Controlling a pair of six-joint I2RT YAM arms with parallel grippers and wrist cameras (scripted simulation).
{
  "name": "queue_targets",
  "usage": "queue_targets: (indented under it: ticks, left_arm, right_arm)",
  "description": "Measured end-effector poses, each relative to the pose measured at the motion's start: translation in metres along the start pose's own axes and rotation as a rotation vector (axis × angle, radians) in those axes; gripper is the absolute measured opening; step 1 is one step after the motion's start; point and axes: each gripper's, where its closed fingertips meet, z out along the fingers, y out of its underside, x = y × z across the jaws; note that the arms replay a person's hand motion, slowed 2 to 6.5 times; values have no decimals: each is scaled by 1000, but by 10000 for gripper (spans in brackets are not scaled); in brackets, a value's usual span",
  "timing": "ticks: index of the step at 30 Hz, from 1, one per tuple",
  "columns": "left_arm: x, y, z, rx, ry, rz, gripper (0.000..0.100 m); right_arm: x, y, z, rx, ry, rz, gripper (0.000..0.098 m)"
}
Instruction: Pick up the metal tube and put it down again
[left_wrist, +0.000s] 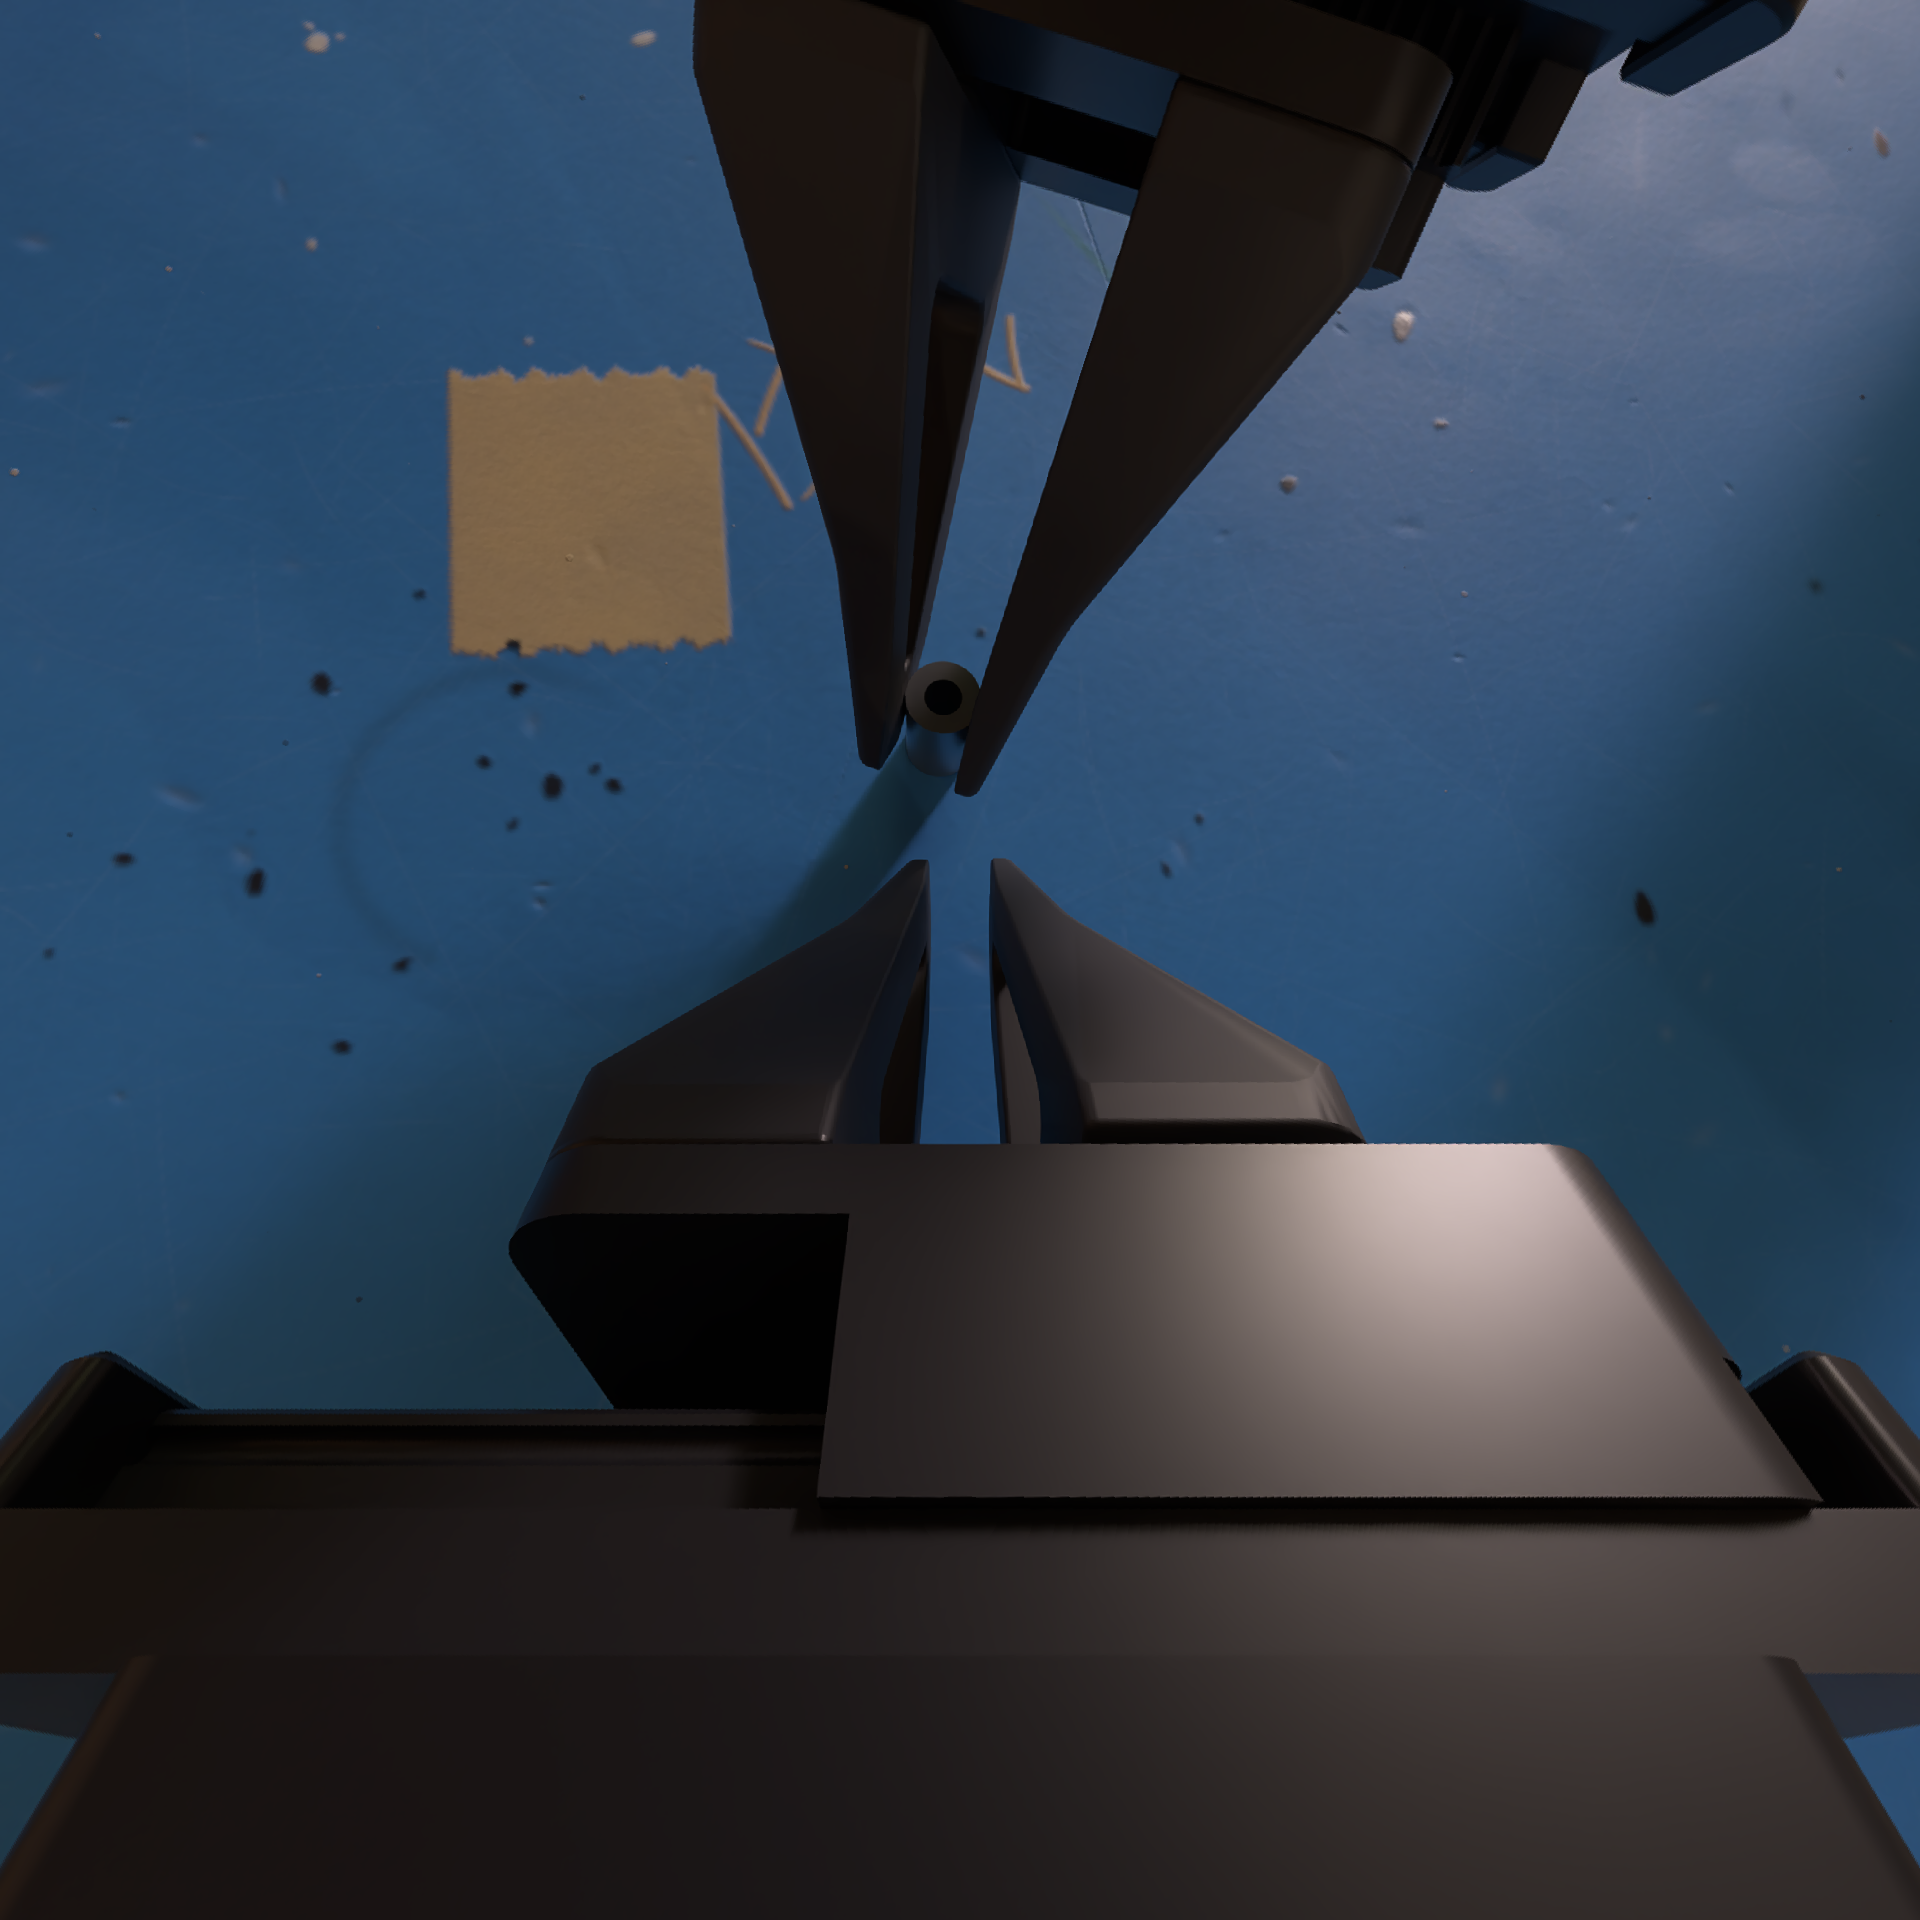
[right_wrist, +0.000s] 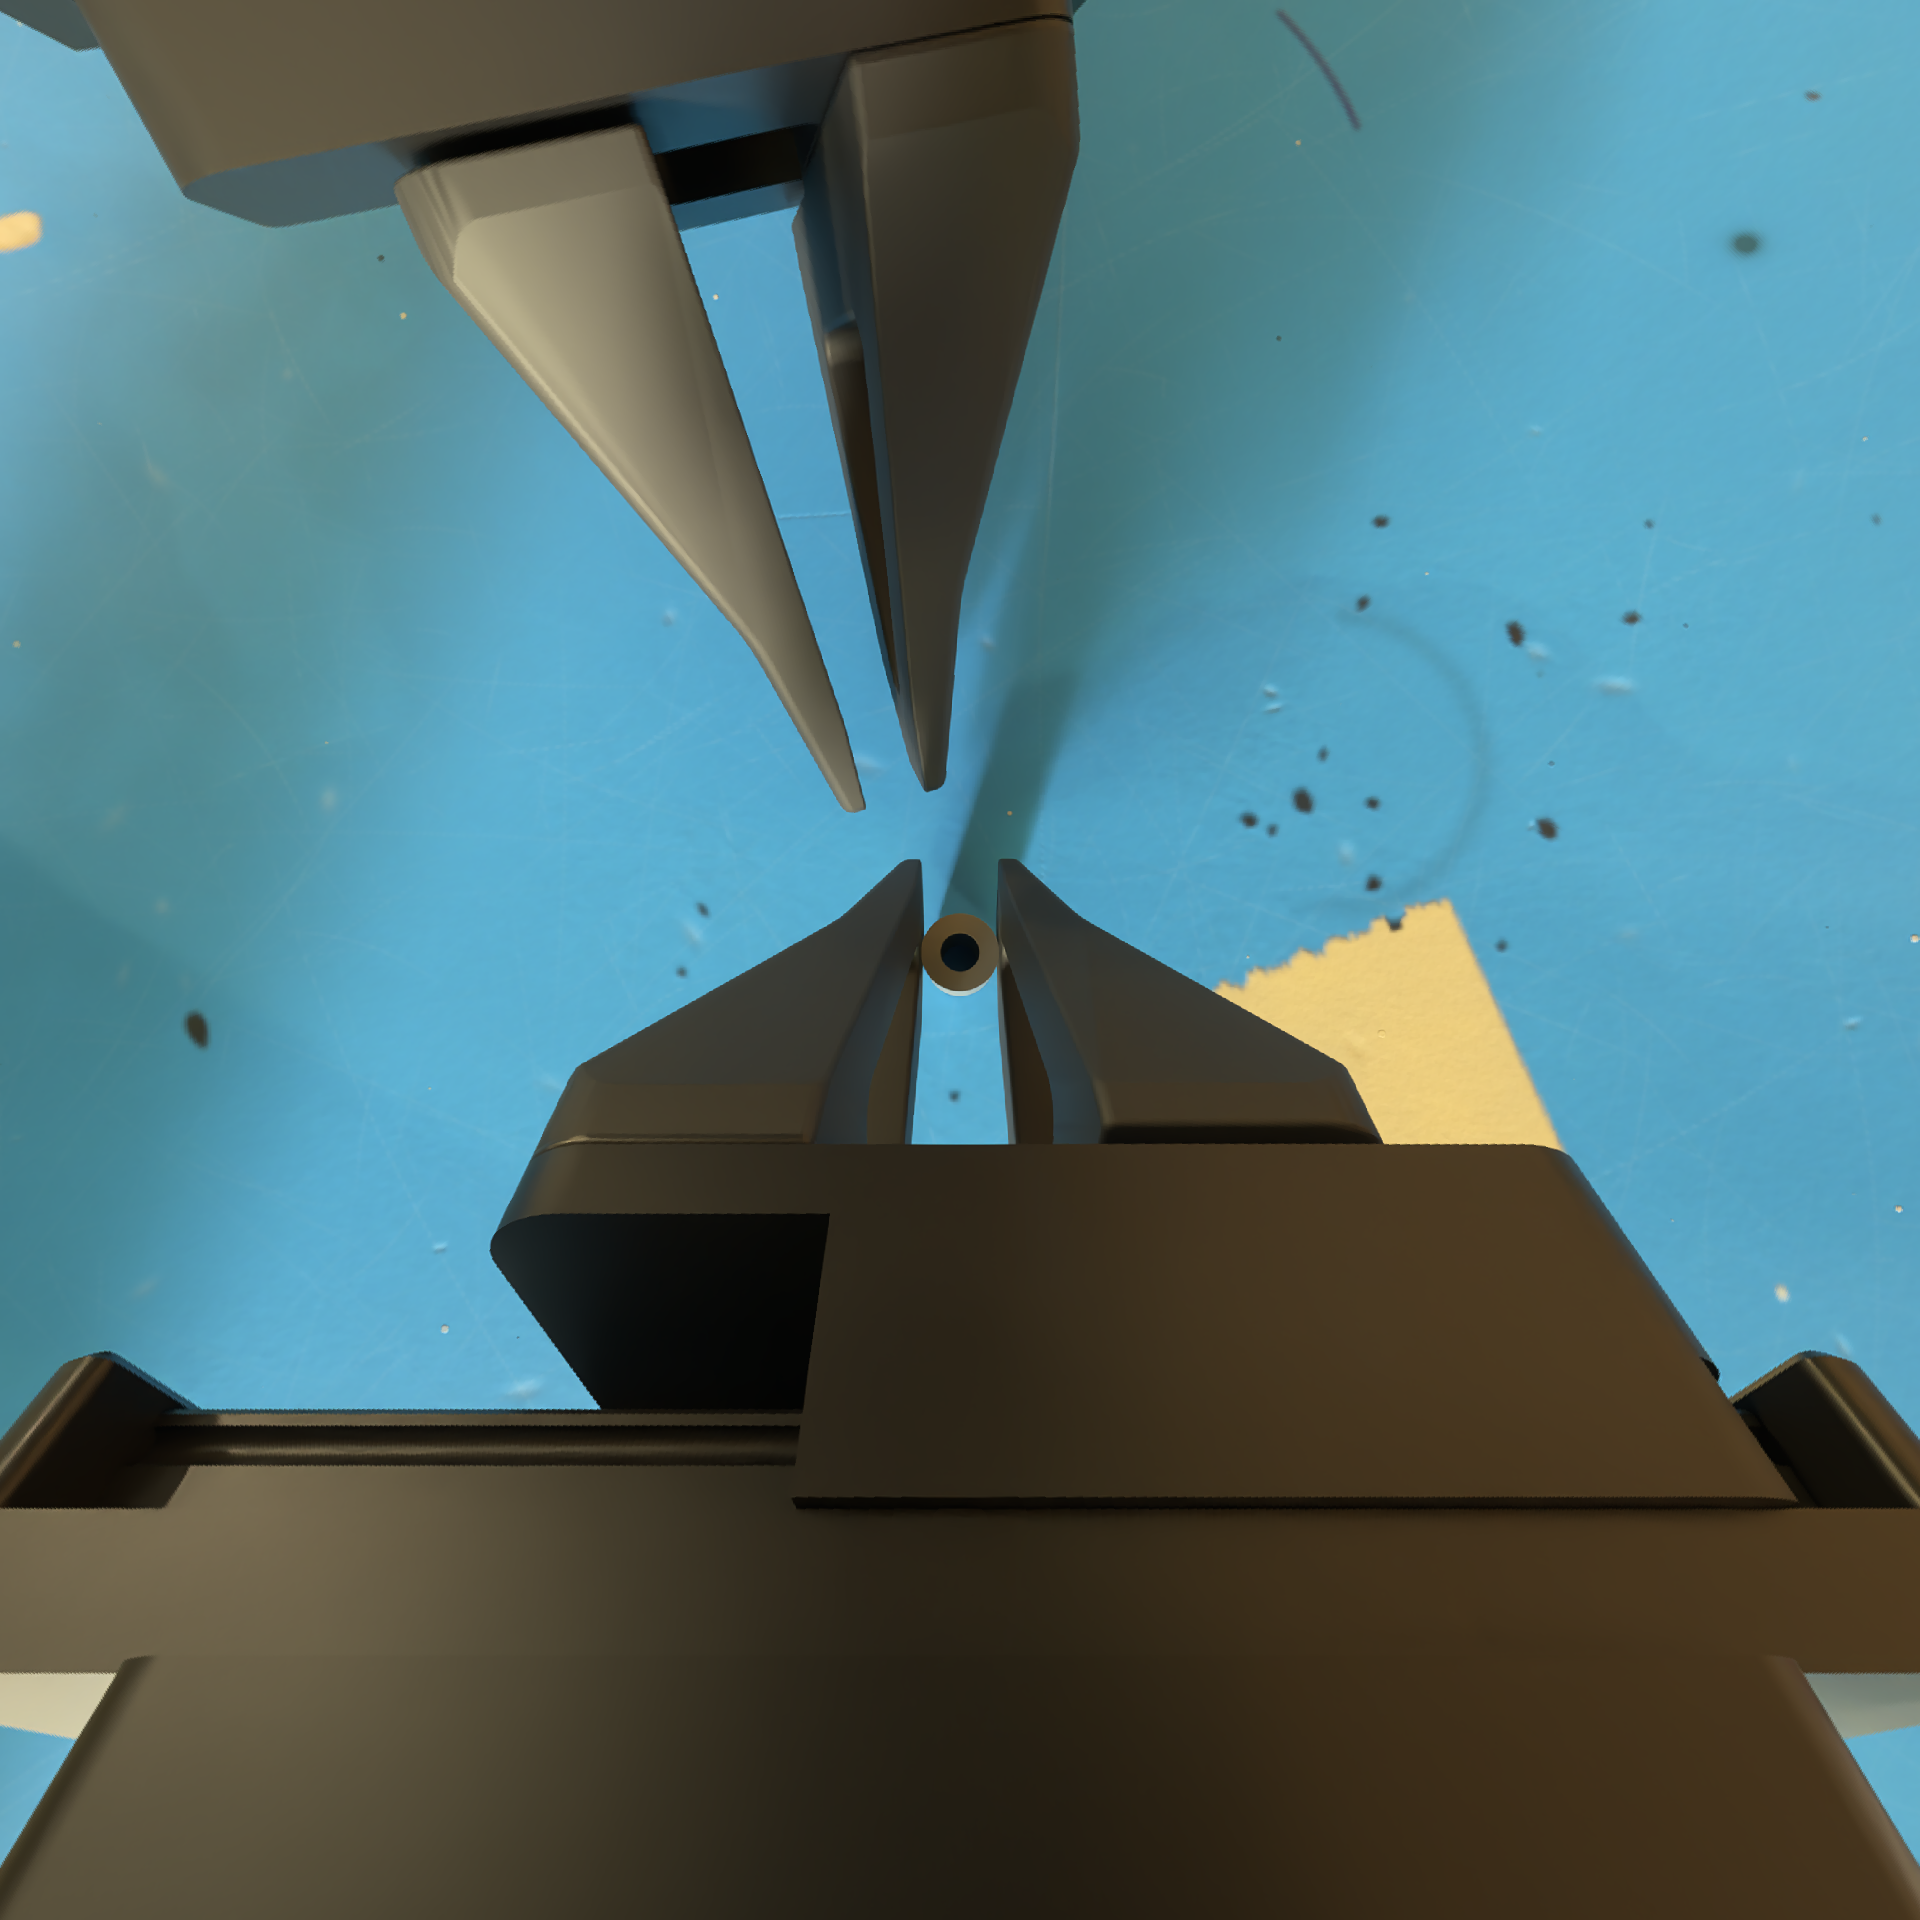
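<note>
The metal tube (right_wrist: 958, 951) is a small grey hollow cylinder seen end-on, its length running away from the camera. My right gripper (right_wrist: 960, 862) is shut on it, with one finger on each side. In the left wrist view the tube (left_wrist: 941, 696) sits between the tips of the right gripper (left_wrist: 920, 774), which reaches in from the top. My left gripper (left_wrist: 958, 864) is empty, its fingers almost together with a thin gap. Its tips point at the right gripper's tips from just short of them. It also shows at the top of the right wrist view (right_wrist: 891, 797).
The blue tabletop (left_wrist: 260, 1039) is speckled with dark and pale spots. A tan piece of tape (left_wrist: 587, 509) lies flat on it, to the left of the tube. It also shows in the right wrist view (right_wrist: 1403, 1029). A faint ring mark (right_wrist: 1455, 748) is on the surface.
</note>
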Motion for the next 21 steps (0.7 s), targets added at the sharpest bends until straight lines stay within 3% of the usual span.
queue_targets:
  ticks: [21]
  left_arm:
    - [0, 0, 0, 0, 2, -2, 96]
  right_arm:
    - [0, -1, 0, 18, -14, 16, 119]
